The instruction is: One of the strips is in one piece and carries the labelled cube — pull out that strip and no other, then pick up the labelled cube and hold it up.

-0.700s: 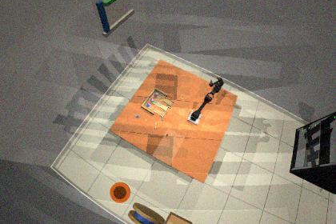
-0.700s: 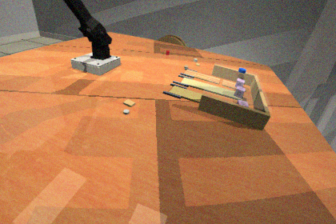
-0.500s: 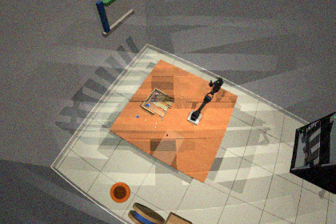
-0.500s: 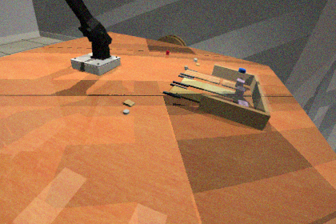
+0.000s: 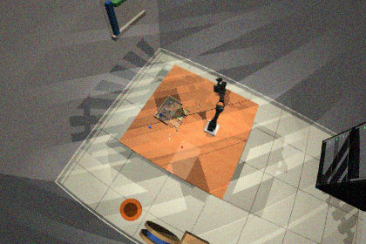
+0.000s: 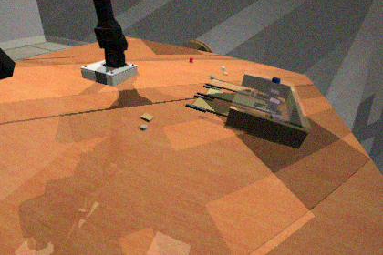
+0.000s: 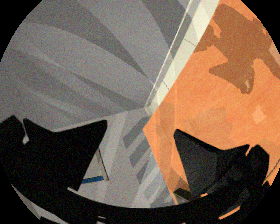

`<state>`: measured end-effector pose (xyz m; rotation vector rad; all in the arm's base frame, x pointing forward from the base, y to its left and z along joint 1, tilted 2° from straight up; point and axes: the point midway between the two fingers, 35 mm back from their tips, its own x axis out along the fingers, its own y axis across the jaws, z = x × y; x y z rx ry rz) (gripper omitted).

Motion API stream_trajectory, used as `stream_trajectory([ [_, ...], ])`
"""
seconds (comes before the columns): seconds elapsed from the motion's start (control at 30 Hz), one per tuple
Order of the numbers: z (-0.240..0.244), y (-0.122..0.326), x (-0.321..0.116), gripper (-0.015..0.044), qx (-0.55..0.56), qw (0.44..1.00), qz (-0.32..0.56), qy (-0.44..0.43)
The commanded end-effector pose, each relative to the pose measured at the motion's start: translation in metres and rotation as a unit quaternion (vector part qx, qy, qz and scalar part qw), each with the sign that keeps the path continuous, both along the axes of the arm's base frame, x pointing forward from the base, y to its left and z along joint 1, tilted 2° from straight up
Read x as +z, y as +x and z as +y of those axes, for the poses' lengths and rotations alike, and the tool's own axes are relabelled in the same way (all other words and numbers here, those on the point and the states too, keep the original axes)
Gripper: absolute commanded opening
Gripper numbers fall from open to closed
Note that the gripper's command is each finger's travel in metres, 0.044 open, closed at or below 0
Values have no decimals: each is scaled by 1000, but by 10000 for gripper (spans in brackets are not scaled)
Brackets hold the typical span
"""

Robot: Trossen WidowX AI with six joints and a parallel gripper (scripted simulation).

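Note:
An open-topped wooden box (image 5: 161, 107) (image 6: 269, 127) stands on the orange table top. Several thin strips stick out of its near-arm side, with dark ends such as the front one (image 6: 196, 107) and a middle one (image 6: 203, 96). Small purple cubes, one of them at the middle (image 6: 274, 101), sit inside the box. The label and any breaks in the strips are too small to tell. My gripper (image 5: 219, 81) (image 7: 141, 128) is open and empty, high and well away from the box, on the near side of the arm's base.
The arm's white base (image 5: 212, 130) (image 6: 119, 76) stands beside the box's strip side. A tan tile (image 6: 147, 117) and a grey disc (image 6: 143, 127) lie before the strips. A red cube (image 5: 182, 147) (image 6: 191, 60) and a blue piece (image 5: 150, 127) lie on the table.

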<state>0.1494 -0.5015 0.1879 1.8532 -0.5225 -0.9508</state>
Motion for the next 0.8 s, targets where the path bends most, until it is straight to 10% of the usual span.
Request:
stream_trajectory([
  [0.0, 44, 58, 7, 400, 82, 993, 67, -46],
  [0.4, 220, 180, 21, 400, 341, 876, 241, -239],
  [0.77, 408, 195, 13, 400, 541, 613, 331, -471],
])
